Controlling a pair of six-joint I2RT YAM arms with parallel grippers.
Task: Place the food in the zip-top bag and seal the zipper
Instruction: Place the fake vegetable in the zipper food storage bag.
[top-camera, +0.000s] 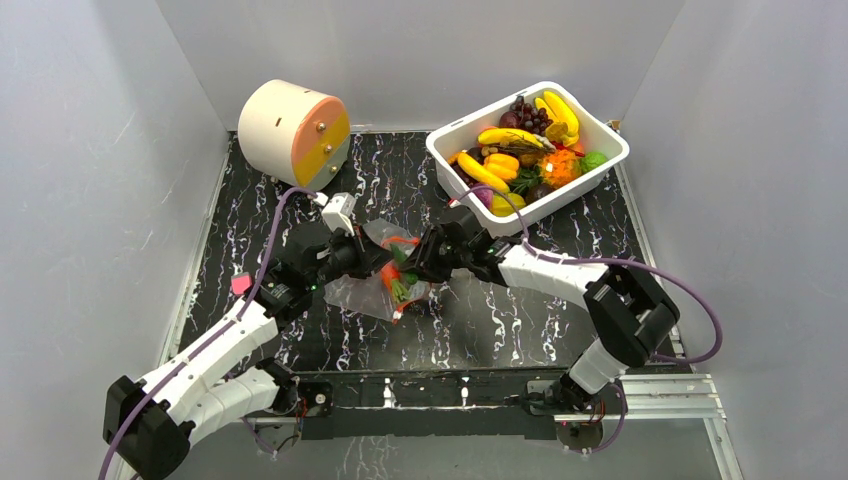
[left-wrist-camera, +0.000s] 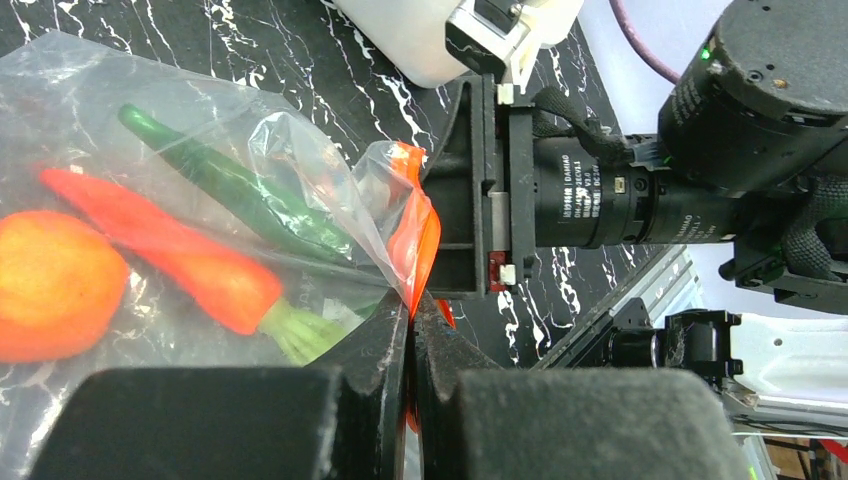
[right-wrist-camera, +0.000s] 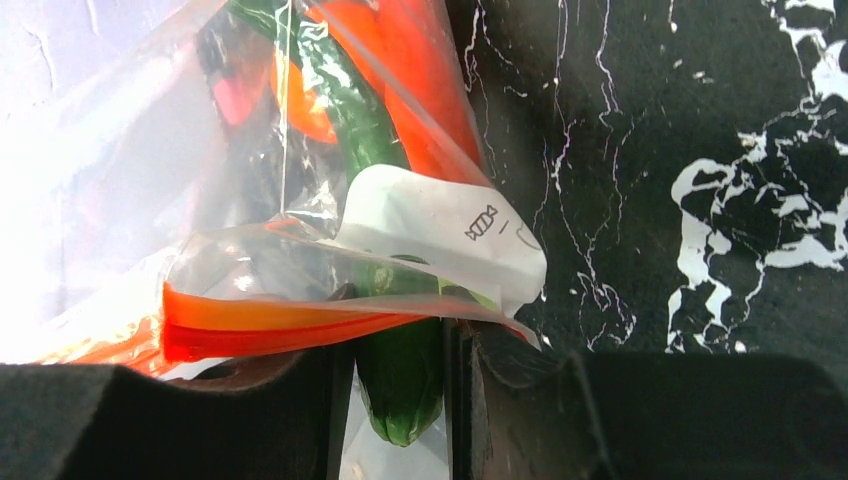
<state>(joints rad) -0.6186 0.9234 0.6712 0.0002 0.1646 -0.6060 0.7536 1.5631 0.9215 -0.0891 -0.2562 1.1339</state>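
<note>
The clear zip-top bag (top-camera: 372, 292) is held up by its mouth above the black marbled table between my two grippers. In the left wrist view it holds an orange peach (left-wrist-camera: 50, 285), a red carrot-like piece (left-wrist-camera: 170, 255) and a long green vegetable (left-wrist-camera: 240, 190). My left gripper (left-wrist-camera: 411, 300) is shut on the orange-red zipper (left-wrist-camera: 418, 240) at the bag's mouth. My right gripper (right-wrist-camera: 400, 350) is shut on the end of the green vegetable (right-wrist-camera: 400, 385) at the bag's mouth, with the zipper strip (right-wrist-camera: 280, 325) lying across its fingers. From above, the left gripper (top-camera: 372, 260) and the right gripper (top-camera: 415, 265) face each other.
A white tub (top-camera: 600, 125) with bananas, grapes and other toy food stands at the back right, just behind the right arm. A cream and peach cylinder (top-camera: 293, 132) lies at the back left. A small pink piece (top-camera: 240, 283) sits by the left arm.
</note>
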